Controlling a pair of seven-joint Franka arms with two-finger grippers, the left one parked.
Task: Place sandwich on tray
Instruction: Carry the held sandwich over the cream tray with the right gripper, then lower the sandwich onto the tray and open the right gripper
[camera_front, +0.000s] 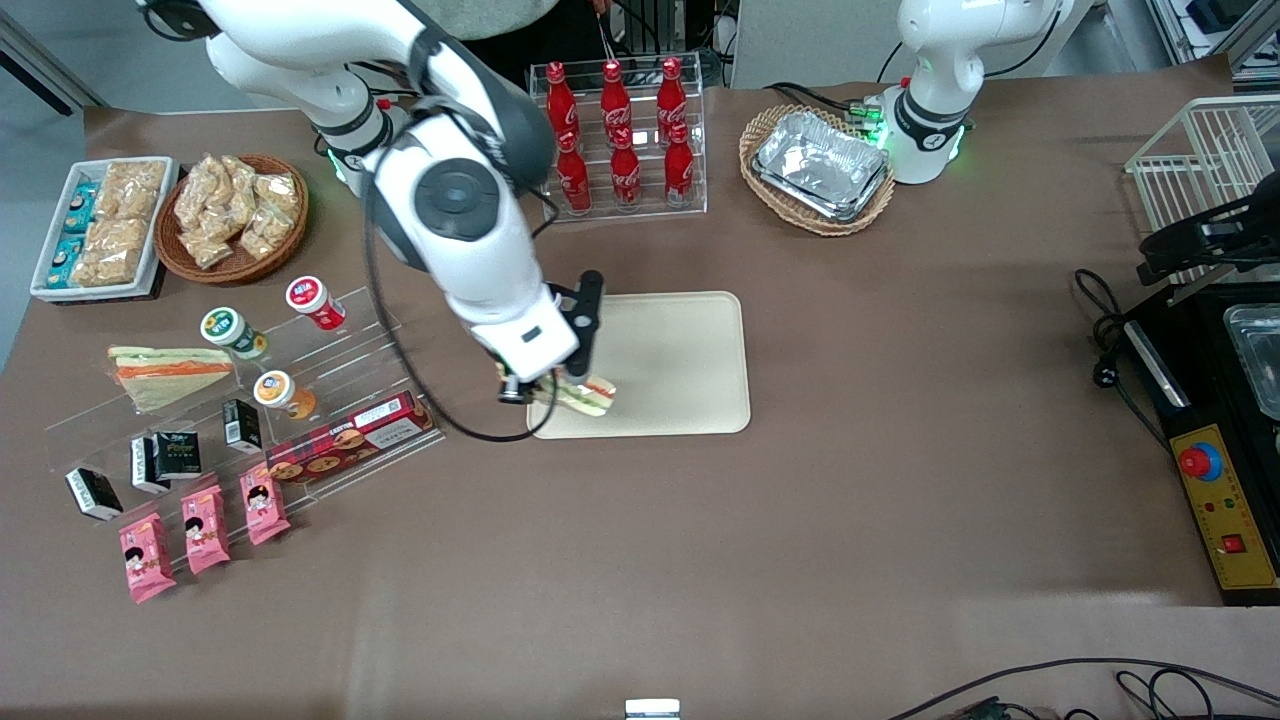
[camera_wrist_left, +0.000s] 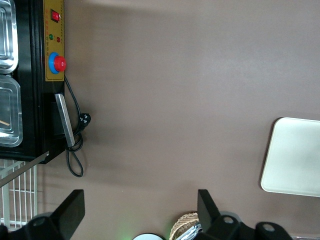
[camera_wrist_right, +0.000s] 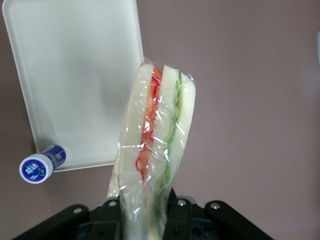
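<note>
We see the gripper (camera_front: 541, 386) in the middle of the front frame, closed tight on the sandwich (camera_front: 587, 394), with its 2 fingers (camera_wrist_right: 113, 216) squeezing the wrapped end. The sandwich hangs over the corner of the tray (camera_front: 690, 345) that is nearest the front camera and toward the working arm's end of the table. In the wrist view, part of the sandwich (camera_wrist_right: 156, 135) is over the tray (camera_wrist_right: 75, 75) and part is over the bare table (camera_wrist_right: 250, 100), so we think it is too close to the edge to let go. To do this well, we should slide it more over the middle of the tray, bring it down low and slowly, and open the fingers only when it rests flat. A small jar (camera_wrist_right: 37, 167) with a blue and white lid sits just beside the tray's rim, so we should not bump it. Now we count. There is 1 tray, and 2 sandwiches: the 1 we hold and 1 big pale sandwich (camera_front: 170, 372) on the clear rack. At the top of the frame stand 6 red cola bottles (camera_front: 621, 135). We also count 2 wicker baskets (camera_front: 235, 265), 3 little round cups (camera_front: 233, 332) and 3 pink snack packs (camera_front: 204, 527).
</note>
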